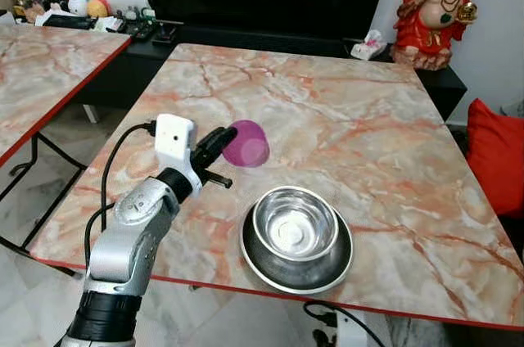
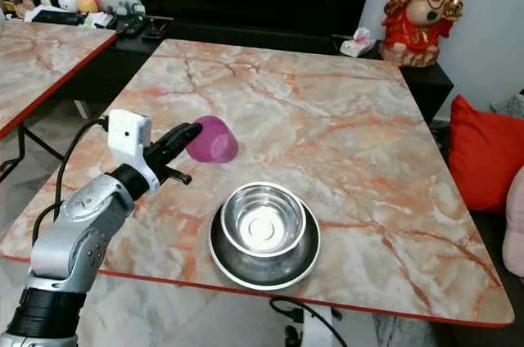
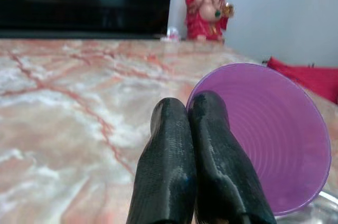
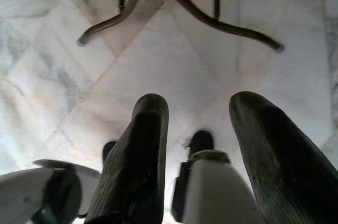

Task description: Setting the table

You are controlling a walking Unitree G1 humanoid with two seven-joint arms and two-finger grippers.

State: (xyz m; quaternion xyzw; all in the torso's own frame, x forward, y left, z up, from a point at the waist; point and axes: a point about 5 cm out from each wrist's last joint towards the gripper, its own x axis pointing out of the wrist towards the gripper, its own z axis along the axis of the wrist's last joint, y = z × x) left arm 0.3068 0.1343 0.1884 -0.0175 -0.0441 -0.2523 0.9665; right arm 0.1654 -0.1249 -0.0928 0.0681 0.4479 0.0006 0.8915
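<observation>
- Left eye view: the left end effector (image 1: 223, 139) is stretched over the marble tabletop (image 1: 352, 126), its black fingers pinched on the near rim of a purple cup (image 1: 246, 144). The cup is tilted well over, mouth towards the robot, and it hangs clear of the tabletop. A steel bowl (image 1: 296, 236) stands near the front edge, apart from the cup. Judging by the task, the cup is held by its rim so that it can be stood upright as part of the setting.
- Right eye view: the same layout, with the cup up and to the left of the bowl. A red figurine (image 2: 423, 10) stands on the dark cabinet beyond the far edge, and a red cushion (image 2: 481, 155) lies off to the right.
- Left wrist view: the two fingers (image 3: 166, 176) lie pressed together at the cup's rim, one seemingly inside the mouth, so the wall is probably nipped between them.
- Right wrist view: the right end effector (image 4: 198, 129) hangs idle over the tiled floor (image 4: 47, 76), its fingers spread and holding nothing, near metal table legs (image 4: 211, 20).
</observation>
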